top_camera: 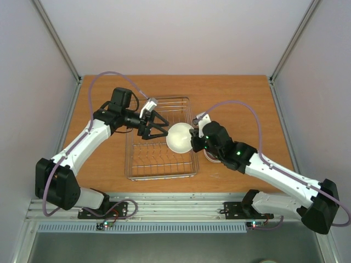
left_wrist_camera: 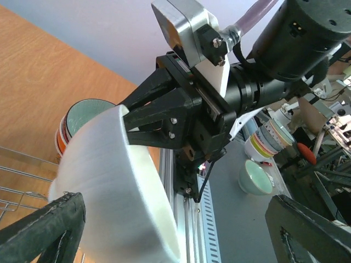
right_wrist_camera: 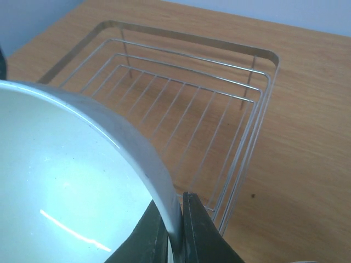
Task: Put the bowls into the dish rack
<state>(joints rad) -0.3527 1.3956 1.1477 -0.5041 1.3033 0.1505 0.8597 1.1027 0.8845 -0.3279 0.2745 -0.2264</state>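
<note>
1. While the left pincer (top_camera: 163, 130) hangs over the middle of the dish rack (top_camera: 162, 177), its jaws are spread wide w/ nothing btwn them. In the left wrist view the two dark fingers (left_wrist_camera: 46, 230) sit at opposite bottom corners.
2. The rack rests on the wooden surface (top_camera: 241, 104), roughly ctr btwn the two arms. Its long axis runs near-to-far and its open side faces up. No bowl can be seen lying in it.
3. The white bowl (top_camera: 180, 138) is over the rack's right rim, about halfway along that side. It is just beside the left pincer's tips, on their right; contact can't be told. From the left wrist cam it fills the space ahead of the open fingers.
4. The bowl's mouth faces mostly up in the top view, inside visible. It's round, so no long axis to speak of. Whether it touches the rack wire can't be told.
5. The right pincer (top_camera: 193, 143) is clamped on the bowl's right-hand rim. In the right wrist view one finger is inside the wall and one outside, pinched tight on the thin edge, w/ the rack's far corner beyond.
6. A stack of bowls (left_wrist_camera: 82, 118) stands on the surface just right of the rack, mostly hidden under the right arm from above. The left wrist cam shows the top one pale green inside, w/ orange and white edges under it.
</note>
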